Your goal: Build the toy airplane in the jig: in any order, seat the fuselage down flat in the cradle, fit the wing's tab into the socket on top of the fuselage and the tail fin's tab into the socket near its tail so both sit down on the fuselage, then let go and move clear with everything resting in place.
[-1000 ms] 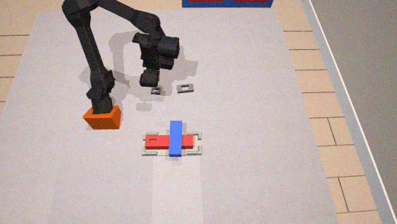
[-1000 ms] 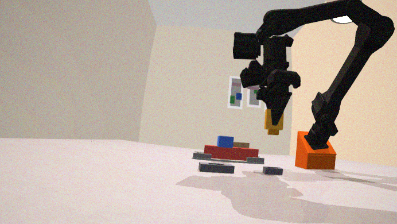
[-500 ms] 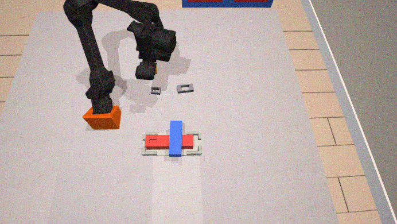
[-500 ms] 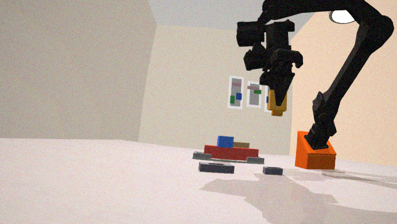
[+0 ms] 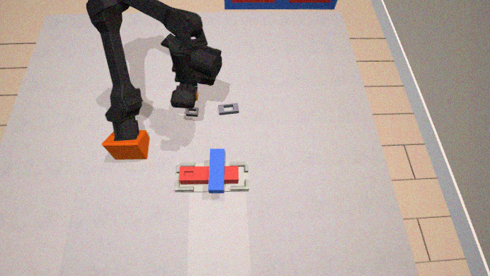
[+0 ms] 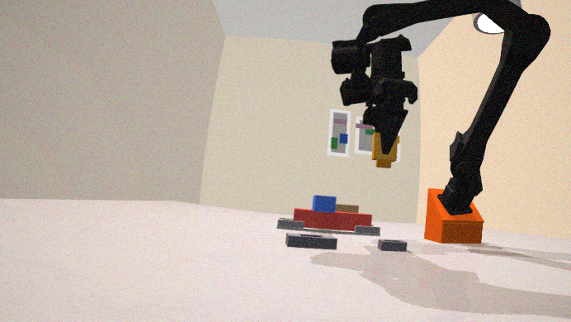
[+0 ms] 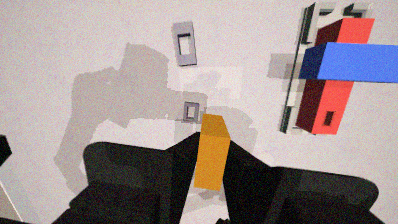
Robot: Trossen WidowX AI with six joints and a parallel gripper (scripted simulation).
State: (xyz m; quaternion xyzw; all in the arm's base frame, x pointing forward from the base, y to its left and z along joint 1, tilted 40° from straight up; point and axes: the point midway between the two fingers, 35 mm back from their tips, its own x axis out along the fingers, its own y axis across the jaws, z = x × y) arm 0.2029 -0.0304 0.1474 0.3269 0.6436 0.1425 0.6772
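Observation:
The red fuselage (image 5: 195, 175) (image 6: 332, 220) (image 7: 345, 95) lies flat in the pale jig cradle (image 5: 241, 188) (image 6: 290, 224) (image 7: 308, 24). The blue wing (image 5: 217, 170) (image 6: 324, 204) (image 7: 357, 62) lies across the top of the fuselage; its tab is hidden. The socket near the fuselage's tail is open and empty. My gripper (image 6: 386, 150) (image 7: 209, 138) is shut on the orange-yellow tail fin (image 6: 379, 149) (image 7: 212, 162), well above the table and off to the side of the jig. The fin is upright, with its narrow tab pointing down. In the top view the fingertips largely hide the fin.
A small grey holder (image 5: 192, 112) (image 6: 392, 245) (image 7: 191, 111) with an empty slot stands below the gripper. A larger grey holder (image 5: 229, 109) (image 6: 311, 241) (image 7: 193, 59) stands beside it. The arm's orange base (image 5: 129, 151) (image 6: 461, 232) stands on the robot's side. A brown block (image 6: 347, 208) shows behind the wing.

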